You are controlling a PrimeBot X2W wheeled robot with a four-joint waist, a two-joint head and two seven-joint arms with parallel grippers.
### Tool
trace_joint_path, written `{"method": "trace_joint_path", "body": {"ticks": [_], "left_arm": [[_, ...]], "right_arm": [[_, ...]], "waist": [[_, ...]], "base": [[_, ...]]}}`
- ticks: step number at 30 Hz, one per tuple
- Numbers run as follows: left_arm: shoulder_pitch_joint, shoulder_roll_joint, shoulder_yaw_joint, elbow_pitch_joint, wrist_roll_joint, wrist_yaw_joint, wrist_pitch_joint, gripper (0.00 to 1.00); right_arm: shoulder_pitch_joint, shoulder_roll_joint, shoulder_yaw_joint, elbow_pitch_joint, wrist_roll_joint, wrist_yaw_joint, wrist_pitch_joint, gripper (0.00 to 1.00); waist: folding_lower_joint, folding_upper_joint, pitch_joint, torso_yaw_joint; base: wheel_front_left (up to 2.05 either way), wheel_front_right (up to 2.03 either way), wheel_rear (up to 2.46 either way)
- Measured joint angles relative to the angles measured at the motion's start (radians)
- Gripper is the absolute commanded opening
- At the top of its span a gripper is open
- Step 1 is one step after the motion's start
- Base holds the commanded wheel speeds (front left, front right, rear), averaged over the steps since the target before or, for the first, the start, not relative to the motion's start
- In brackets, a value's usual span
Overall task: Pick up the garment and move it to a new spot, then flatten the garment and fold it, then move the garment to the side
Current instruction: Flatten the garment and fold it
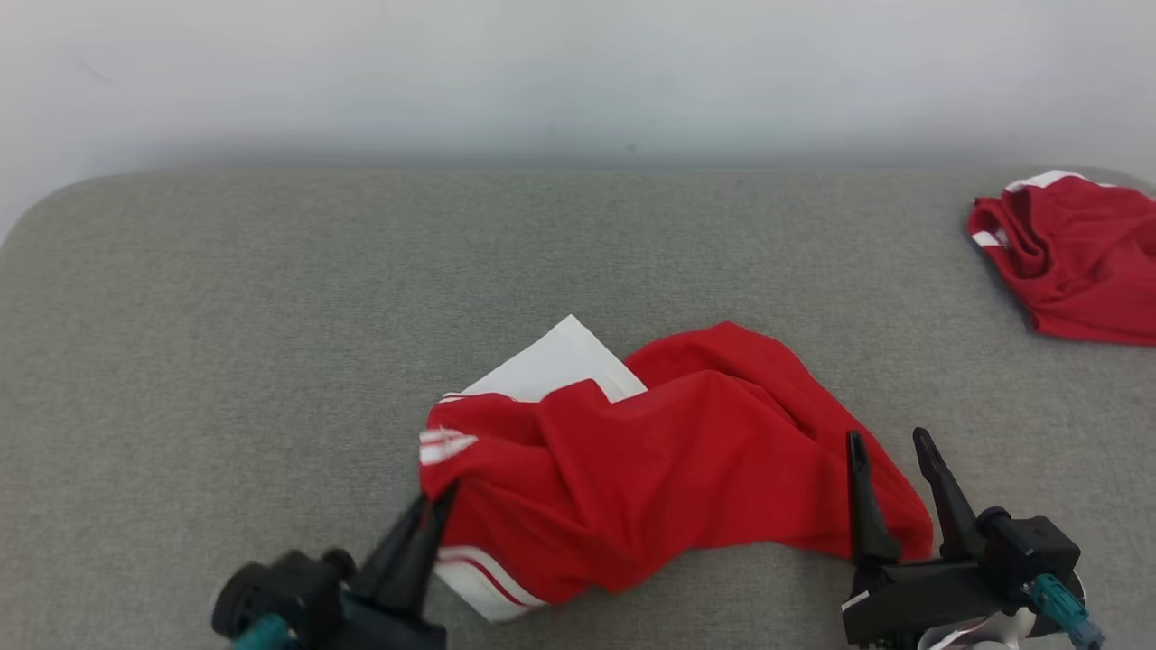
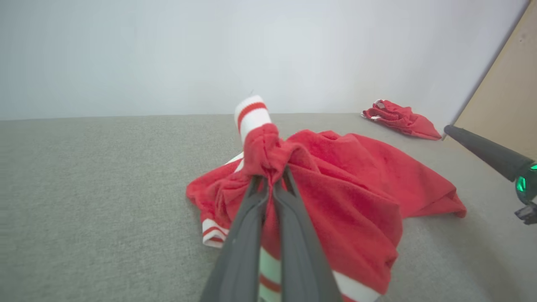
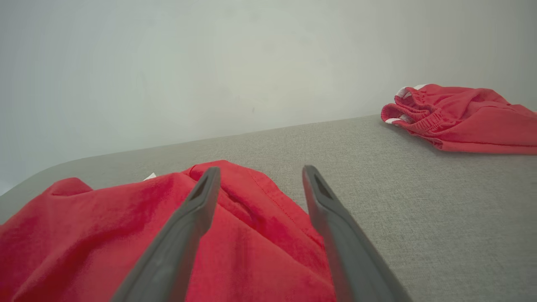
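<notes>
A crumpled red garment (image 1: 668, 460) with white panels and red-striped white cuffs lies at the front middle of the grey surface. My left gripper (image 1: 438, 498) is shut on a bunch of its left edge, and the left wrist view shows the pinched fabric (image 2: 268, 151) rising above the fingertips with a striped cuff on top. My right gripper (image 1: 890, 442) stands open at the garment's right corner. In the right wrist view its fingers (image 3: 197, 205) straddle the red cloth's edge (image 3: 251, 197) without touching it.
A second red garment (image 1: 1075, 257) with white trim lies bunched at the far right of the grey padded surface (image 1: 271, 316), also seen as a heap (image 3: 457, 115) in the right wrist view. A pale wall runs behind the surface. A tan panel (image 2: 507, 84) stands at the right.
</notes>
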Motion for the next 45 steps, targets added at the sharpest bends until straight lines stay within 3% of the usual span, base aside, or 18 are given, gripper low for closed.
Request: {"method": "trace_joint_path", "body": {"ticks": [5,16,17,18,19,35,41,45], "left_arm": [[-0.112,-0.004,0.058,0.111,-0.010,-0.002,-0.002,0.00],[-0.267,0.017,0.076,0.313,-0.032,-0.009,-0.002,0.02],[-0.269,0.017,0.079,0.316,-0.032,-0.009,-0.002,0.29],[-0.269,0.018,0.083,0.317,-0.029,-0.009,-0.002,0.90],[-0.269,0.018,0.085,0.319,-0.024,-0.009,-0.002,1.00],[-0.076,-0.053,0.284,0.177,0.059,-0.009,-0.002,1.00],[0.049,-0.148,0.432,0.001,0.189,-0.001,-0.002,1.00],[0.096,-0.187,0.475,-0.041,0.229,-0.001,-0.002,1.00]], "right_arm": [[-0.012,0.000,-0.006,0.008,-0.001,0.000,0.000,1.00],[-0.043,0.000,-0.007,0.030,0.011,0.000,0.000,1.00],[-0.043,0.000,-0.008,0.031,0.011,0.000,0.000,1.00],[-0.043,0.000,-0.009,0.031,0.012,0.000,0.000,1.00],[-0.043,0.000,-0.013,0.031,0.014,0.000,0.000,1.00],[-0.033,0.000,-0.036,0.053,0.012,0.000,0.000,1.00],[-0.031,0.000,-0.037,0.071,0.000,0.000,0.000,1.00],[-0.031,-0.001,-0.036,0.095,-0.003,0.000,0.000,1.00]], "waist": [[0.0000,0.0000,0.020,-0.038],[0.0001,0.0000,0.069,-0.124],[0.0001,0.0000,0.072,-0.129],[0.0001,0.0000,0.075,-0.132],[0.0001,0.0000,0.076,-0.133],[0.0000,0.0000,0.029,-0.060],[-0.0001,0.0000,0.011,-0.027],[-0.0001,0.0000,0.005,-0.021]], "base": [[0.00,0.00,0.00],[0.00,0.00,0.00],[0.00,0.00,0.00],[0.00,0.00,0.00],[0.00,0.00,0.00],[0.00,0.00,0.00],[0.00,0.00,0.00],[0.00,0.00,0.00]]}}
